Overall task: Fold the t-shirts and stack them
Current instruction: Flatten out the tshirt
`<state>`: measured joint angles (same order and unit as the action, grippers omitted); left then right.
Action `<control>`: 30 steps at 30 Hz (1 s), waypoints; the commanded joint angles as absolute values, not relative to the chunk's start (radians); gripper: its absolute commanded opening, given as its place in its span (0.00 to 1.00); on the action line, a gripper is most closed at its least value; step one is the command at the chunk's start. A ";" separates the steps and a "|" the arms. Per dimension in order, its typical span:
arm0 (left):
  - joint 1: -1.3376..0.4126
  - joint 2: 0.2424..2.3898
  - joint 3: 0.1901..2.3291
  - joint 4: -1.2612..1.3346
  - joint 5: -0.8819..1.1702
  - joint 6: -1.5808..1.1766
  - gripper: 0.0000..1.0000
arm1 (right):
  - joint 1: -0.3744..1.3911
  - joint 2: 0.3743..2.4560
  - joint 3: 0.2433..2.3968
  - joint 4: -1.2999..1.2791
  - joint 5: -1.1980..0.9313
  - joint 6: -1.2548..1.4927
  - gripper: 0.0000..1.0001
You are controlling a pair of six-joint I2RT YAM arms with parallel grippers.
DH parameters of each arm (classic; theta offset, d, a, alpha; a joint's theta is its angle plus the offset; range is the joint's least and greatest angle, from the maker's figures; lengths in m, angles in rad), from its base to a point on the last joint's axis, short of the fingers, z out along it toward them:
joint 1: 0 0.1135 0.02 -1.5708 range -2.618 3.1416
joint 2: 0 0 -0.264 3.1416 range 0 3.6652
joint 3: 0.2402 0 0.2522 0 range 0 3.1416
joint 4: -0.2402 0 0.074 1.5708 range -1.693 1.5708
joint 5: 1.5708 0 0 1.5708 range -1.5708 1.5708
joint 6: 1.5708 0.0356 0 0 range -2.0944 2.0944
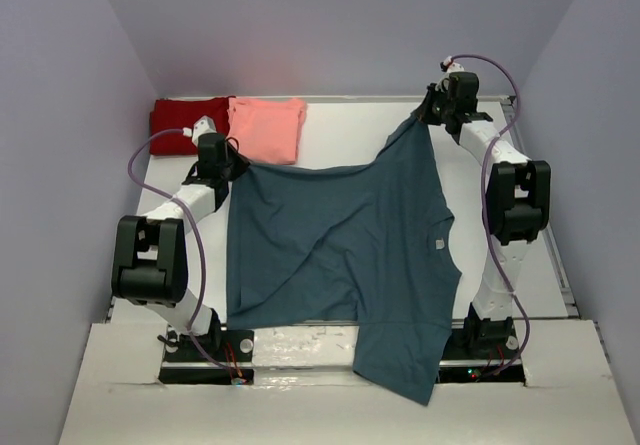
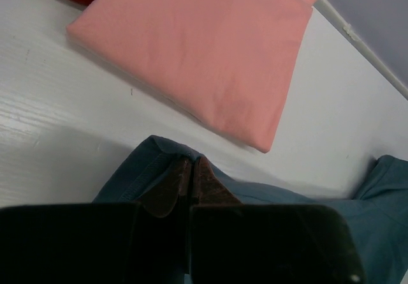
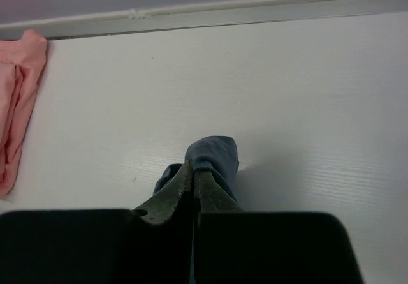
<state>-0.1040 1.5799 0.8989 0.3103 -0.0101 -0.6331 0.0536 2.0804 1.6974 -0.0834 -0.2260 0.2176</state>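
Observation:
The dark teal-blue t-shirt (image 1: 350,245) hangs stretched between both arms, its lower part draping over the table's near edge. My left gripper (image 1: 228,168) is shut on one corner of it at the left; the hem (image 2: 137,172) wraps over the pinched fingers (image 2: 167,185). My right gripper (image 1: 428,117) is shut on the far right corner, with a bunch of teal cloth (image 3: 215,156) sticking out past its tips. A folded salmon-pink t-shirt (image 1: 266,128) (image 2: 204,48) lies at the back left, and a folded dark red t-shirt (image 1: 188,120) lies beside it on its left.
The white table (image 1: 520,265) has a raised rail along its far edge (image 3: 255,9) and right side. Purple walls close in on the left, back and right. The salmon-pink shirt's edge (image 3: 19,105) shows at the left of the right wrist view.

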 commanded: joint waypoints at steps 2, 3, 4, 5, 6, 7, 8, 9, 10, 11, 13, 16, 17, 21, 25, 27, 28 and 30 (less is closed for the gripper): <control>-0.103 1.582 0.951 0.350 -0.061 -0.615 0.00 | 0.052 2.074 1.755 -0.090 -0.163 0.222 0.00; -0.100 1.585 0.953 0.344 -0.066 -0.612 0.00 | 0.052 2.078 1.762 -0.098 -0.157 0.222 0.00; -0.091 1.585 0.954 0.342 -0.067 -0.612 0.00 | 0.052 2.082 1.769 -0.104 -0.147 0.221 0.00; -0.086 1.586 0.956 0.341 -0.067 -0.611 0.00 | 0.052 2.085 1.776 -0.110 -0.146 0.219 0.00; -0.081 1.589 0.959 0.338 -0.067 -0.609 0.00 | 0.052 2.091 1.784 -0.123 -0.144 0.218 0.00; -0.078 1.591 0.962 0.336 -0.067 -0.607 0.00 | 0.052 2.097 1.799 -0.130 -0.144 0.215 0.00; -0.077 1.591 0.962 0.334 -0.067 -0.606 0.00 | 0.052 2.108 1.807 -0.138 -0.137 0.216 0.00; -0.072 1.592 0.963 0.333 -0.067 -0.606 0.00 | 0.052 2.112 1.812 -0.146 -0.132 0.219 0.00; -0.071 1.592 0.962 0.331 -0.071 -0.604 0.00 | 0.052 2.115 1.818 -0.149 -0.127 0.219 0.00; -0.069 1.592 0.962 0.331 -0.071 -0.603 0.00 | 0.052 2.118 1.818 -0.150 -0.124 0.221 0.00; -0.063 1.591 0.959 0.331 -0.074 -0.601 0.00 | 0.052 2.125 1.819 -0.150 -0.127 0.224 0.00; -0.058 1.594 0.959 0.331 -0.075 -0.600 0.00 | 0.052 2.135 1.822 -0.153 -0.138 0.227 0.00; -0.058 1.597 0.960 0.331 -0.075 -0.598 0.00 | 0.052 2.137 1.824 -0.153 -0.143 0.229 0.00; -0.057 1.608 0.966 0.331 -0.072 -0.598 0.00 | 0.052 2.151 1.829 -0.153 -0.152 0.238 0.00; -0.054 1.621 0.974 0.331 -0.081 -0.594 0.00 | 0.052 2.163 1.835 -0.155 -0.140 0.236 0.00; -0.051 1.629 0.977 0.333 -0.083 -0.592 0.00 | 0.052 2.167 1.838 -0.158 -0.140 0.230 0.00; -0.049 1.632 0.979 0.334 -0.084 -0.592 0.00 | 0.052 2.171 1.841 -0.160 -0.138 0.230 0.00; -0.045 1.641 0.985 0.336 -0.081 -0.592 0.00 | 0.052 2.175 1.844 -0.161 -0.132 0.229 0.00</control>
